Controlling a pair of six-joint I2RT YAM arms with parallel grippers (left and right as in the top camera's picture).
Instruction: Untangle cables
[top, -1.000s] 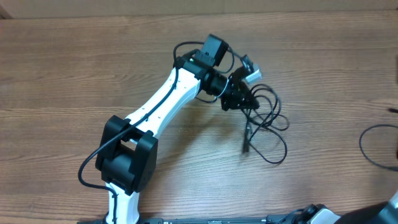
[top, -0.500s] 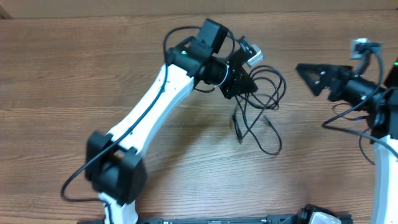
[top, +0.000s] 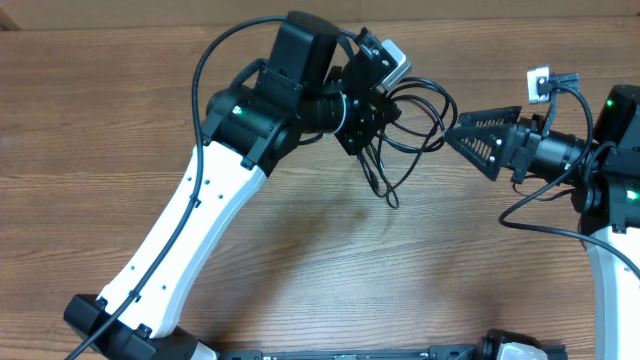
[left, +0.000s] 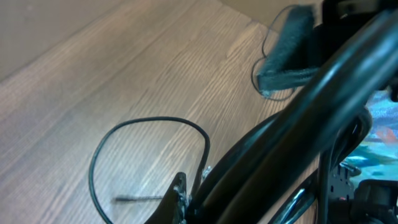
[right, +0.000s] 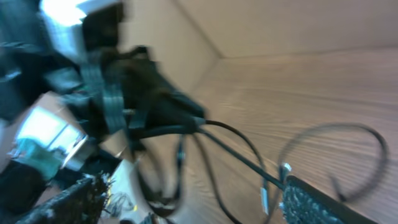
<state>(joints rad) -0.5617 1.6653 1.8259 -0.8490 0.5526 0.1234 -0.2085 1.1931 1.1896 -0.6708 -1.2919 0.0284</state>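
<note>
The cables (top: 412, 128) are a tangle of thin black cords hanging from my left gripper (top: 368, 128), which is shut on them and raised above the table. Loose ends dangle down to about the plug tip (top: 392, 200). My right gripper (top: 470, 140) points left at the bundle, open, just right of the outer loops. In the right wrist view the cables (right: 233, 152) run across the gap between its spread fingers (right: 314, 205), one strand close to the right finger. The left wrist view shows one cable loop (left: 93, 165) over the wood, with thick blurred strands filling the foreground.
The wooden table (top: 120, 110) stretches out to the left and front. The white left arm (top: 190, 220) crosses the left middle of the table. The right arm's base and wiring (top: 610, 190) stand at the right edge.
My left gripper has lifted the cable bundle up and away from the table. My right arm has come in from the right edge, its open gripper now next to the bundle.
</note>
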